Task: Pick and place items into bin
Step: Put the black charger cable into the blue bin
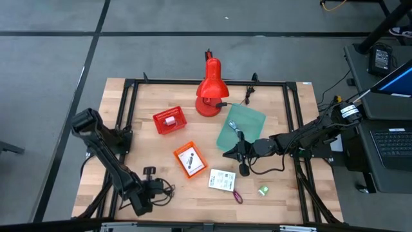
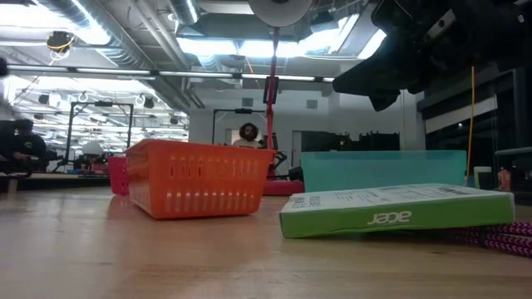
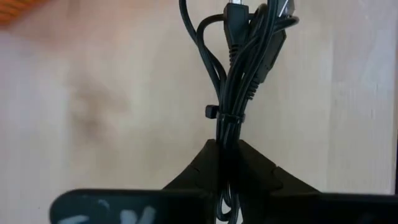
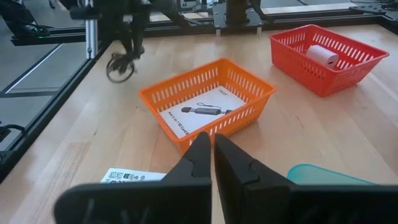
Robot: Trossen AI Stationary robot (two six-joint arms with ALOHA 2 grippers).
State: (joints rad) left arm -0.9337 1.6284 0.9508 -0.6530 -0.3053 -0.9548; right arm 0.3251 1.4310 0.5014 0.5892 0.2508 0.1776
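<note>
High view is showing the left gripper (image 1: 156, 187) at the near left corner of the light wooden table (image 1: 283, 196), its jaws squeezing together on a black coiled cable (image 1: 165, 189) bundled with a small tie. In the left wrist view the bundle (image 3: 239, 74) is running lengthwise straight out from between the two dark fingers (image 3: 261, 171), its long axis in line with the gripper and its plug ends pointing away from it. The orange plastic mesh basket (image 1: 189, 160), near the table's middle, is holding a white printed card (image 4: 202, 112), while the red plastic mesh basket (image 1: 169, 120) further back is holding a pale pink block (image 4: 322, 56). The right gripper (image 1: 237, 153) is hanging over the table beside a teal translucent bin (image 1: 241, 125), jaws pressed together on nothing. A white and green Acer box, a purple strap (image 1: 237, 196) and a small green piece (image 1: 262, 191) are lying along the near edge, in front of the right gripper.
</note>
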